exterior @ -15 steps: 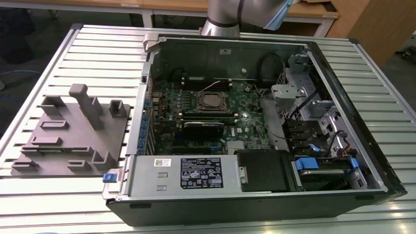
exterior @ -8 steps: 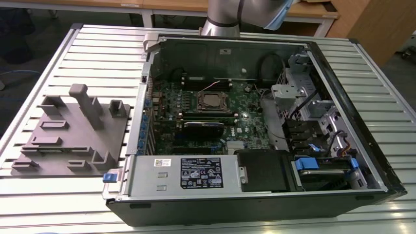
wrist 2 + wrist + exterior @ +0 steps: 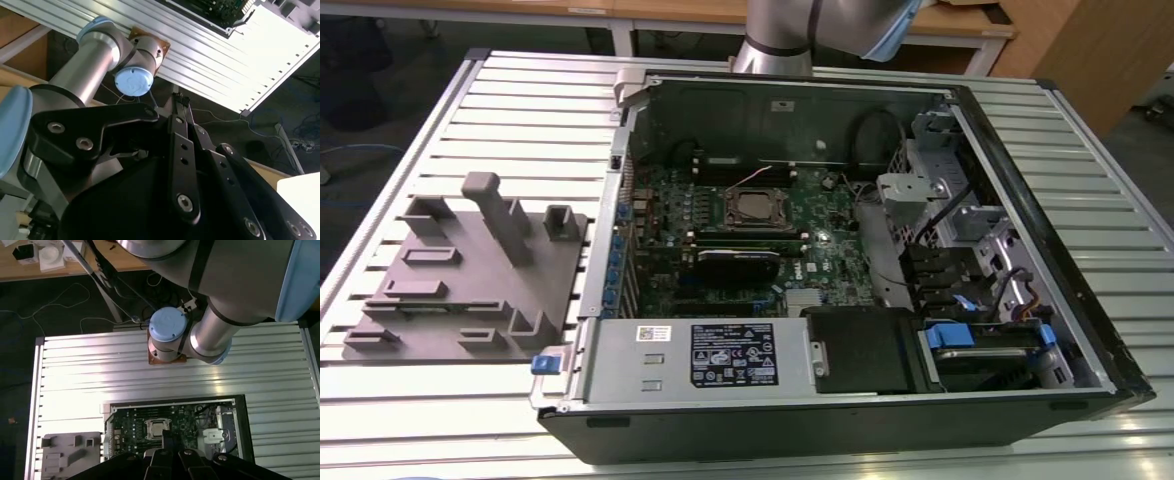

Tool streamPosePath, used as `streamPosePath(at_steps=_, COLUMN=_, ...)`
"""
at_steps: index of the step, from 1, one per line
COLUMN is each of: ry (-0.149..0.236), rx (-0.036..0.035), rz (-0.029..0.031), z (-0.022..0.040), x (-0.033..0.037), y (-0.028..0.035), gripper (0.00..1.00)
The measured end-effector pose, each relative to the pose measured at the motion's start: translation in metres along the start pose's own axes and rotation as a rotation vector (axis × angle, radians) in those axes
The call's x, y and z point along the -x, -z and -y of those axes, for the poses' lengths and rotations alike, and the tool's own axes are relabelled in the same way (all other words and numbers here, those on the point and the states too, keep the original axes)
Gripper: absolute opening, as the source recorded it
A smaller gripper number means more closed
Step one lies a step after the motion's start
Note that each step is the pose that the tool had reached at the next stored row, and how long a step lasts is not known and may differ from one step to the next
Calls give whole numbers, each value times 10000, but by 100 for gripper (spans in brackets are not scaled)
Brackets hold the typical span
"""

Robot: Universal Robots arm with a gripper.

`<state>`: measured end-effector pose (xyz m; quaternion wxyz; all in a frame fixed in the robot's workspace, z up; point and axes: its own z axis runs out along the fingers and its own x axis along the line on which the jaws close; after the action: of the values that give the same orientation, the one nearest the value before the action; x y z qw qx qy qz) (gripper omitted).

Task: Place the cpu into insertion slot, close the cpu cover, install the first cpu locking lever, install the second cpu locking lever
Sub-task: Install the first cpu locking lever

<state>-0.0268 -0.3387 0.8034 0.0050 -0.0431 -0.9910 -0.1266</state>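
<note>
Pincer high above the case, well apart from everything inside it; clenched on nothing. Slot near the middle of the green board. Silvery rim around a centre dark in the exterior view, paler in the first wrist view, so cpu seated or not: cannot tell. Rim parts too small to tell apart. By judgement, no step confirmed done, all four possibly left. Case open on the slatted tabletop. Grey fixture just beside it, at the exterior view's left.
</note>
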Motion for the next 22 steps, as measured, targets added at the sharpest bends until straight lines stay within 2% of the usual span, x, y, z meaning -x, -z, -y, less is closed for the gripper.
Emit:
streamPosePath(at_steps=6, ry=-9, rx=-8, rz=-36, z=-1, x=1, y=-7, gripper=10)
streamPosePath(at_steps=11, ry=8, rx=-6, rz=28, z=21, x=2, y=-86, gripper=10)
streamPosePath(at_steps=18, ry=22, rx=-12, rz=81, z=49, x=5, y=-193, gripper=10)
streamPosePath(at_steps=19, ry=25, rx=-20, rz=95, z=58, x=6, y=-229, gripper=10)
streamPosePath(at_steps=22, ry=30, rx=-51, rz=112, z=70, x=7, y=-270, gripper=10)
